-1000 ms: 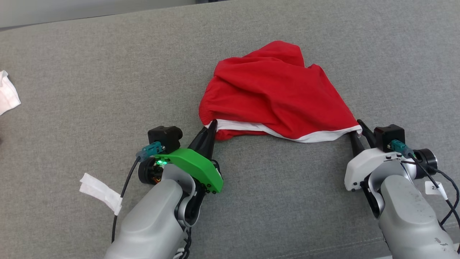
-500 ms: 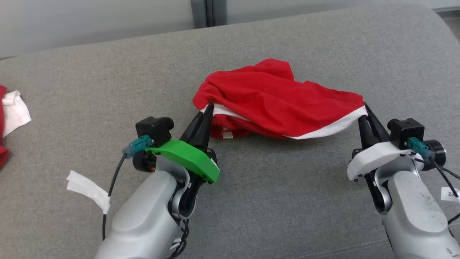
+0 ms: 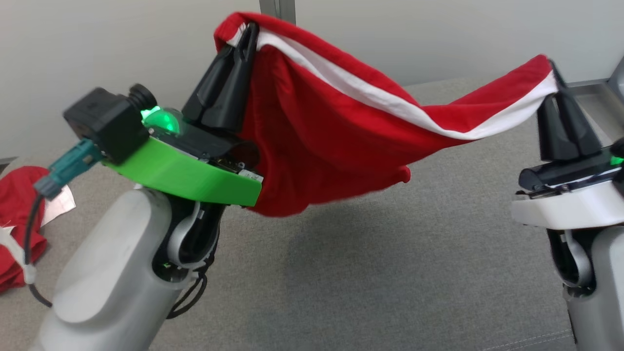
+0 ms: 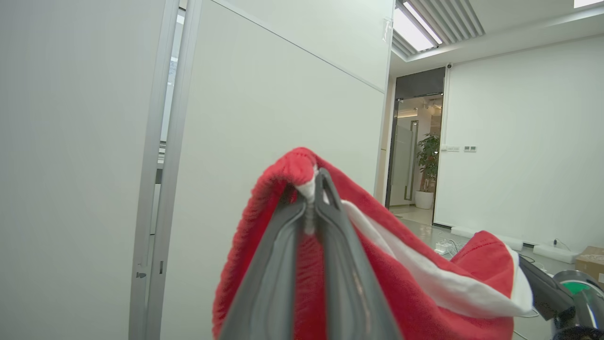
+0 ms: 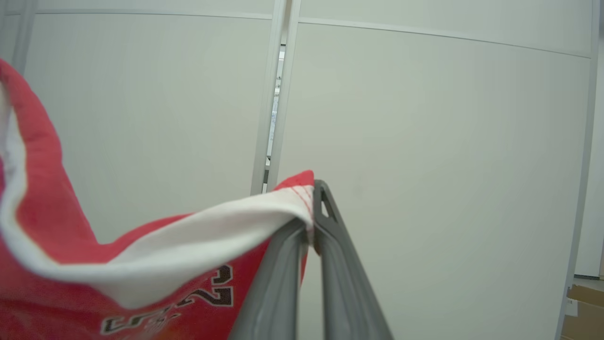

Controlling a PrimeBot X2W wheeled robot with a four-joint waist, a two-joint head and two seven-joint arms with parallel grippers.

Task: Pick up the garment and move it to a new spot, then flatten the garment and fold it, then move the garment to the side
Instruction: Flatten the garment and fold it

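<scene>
You've lifted the red garment (image 3: 331, 122) clear of the grey cushion (image 3: 365, 273), left pincer (image 3: 246, 31) and right pincer (image 3: 553, 73) each pinching its white-trimmed edge, so carrying can begin.

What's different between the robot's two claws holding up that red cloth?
The left claw sits on a bright green mount; the right claw on a white mount. In the head view the left claw holds its corner higher than the right claw, so the red garment slopes down between them. Both are dark and pinched shut on the garment's white-trimmed edge.
</scene>
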